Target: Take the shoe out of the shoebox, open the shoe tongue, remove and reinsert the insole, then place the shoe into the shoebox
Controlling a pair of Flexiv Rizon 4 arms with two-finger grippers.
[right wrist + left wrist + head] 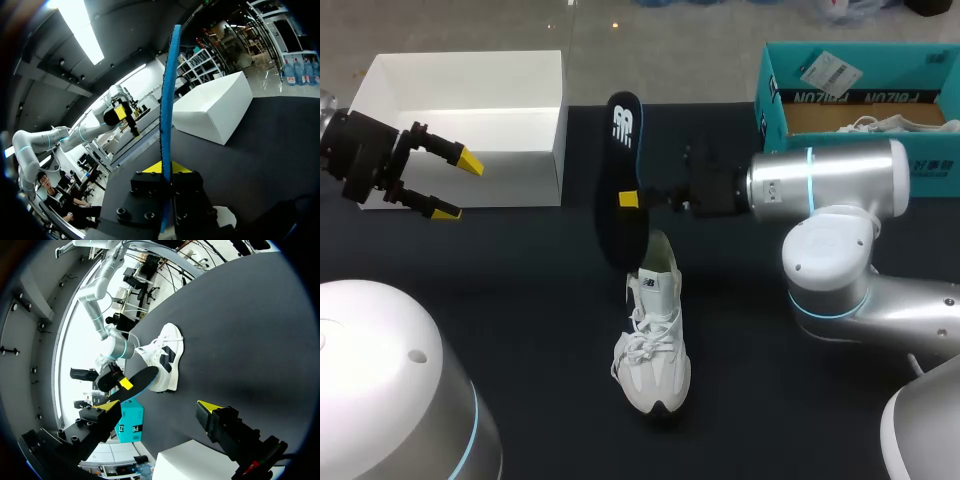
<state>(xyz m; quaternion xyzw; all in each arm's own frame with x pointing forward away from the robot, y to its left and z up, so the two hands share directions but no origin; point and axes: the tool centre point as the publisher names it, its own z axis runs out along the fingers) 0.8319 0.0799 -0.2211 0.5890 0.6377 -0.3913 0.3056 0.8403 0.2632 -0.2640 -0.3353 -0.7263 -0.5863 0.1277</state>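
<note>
**Insole out of the shoe, clamped in the right gripper (638, 198)**

The white shoe (653, 345) stands on the dark table (520, 300), outside both boxes, with the black insole (620, 180) pinched just above its collar. The teal shoebox (790, 95) holds another pale laced shoe (895, 123); the white box (520, 178) shows only its white inside. The left gripper (455, 185) hangs beside it, fingers spread. Only the right wrist view shows the insole's blue edge.

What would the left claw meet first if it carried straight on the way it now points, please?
Most likely the black insole held by the right claw beside the white shoe: the left claw points across the table towards it. Height is hard to judge, so it might pass by.
</note>
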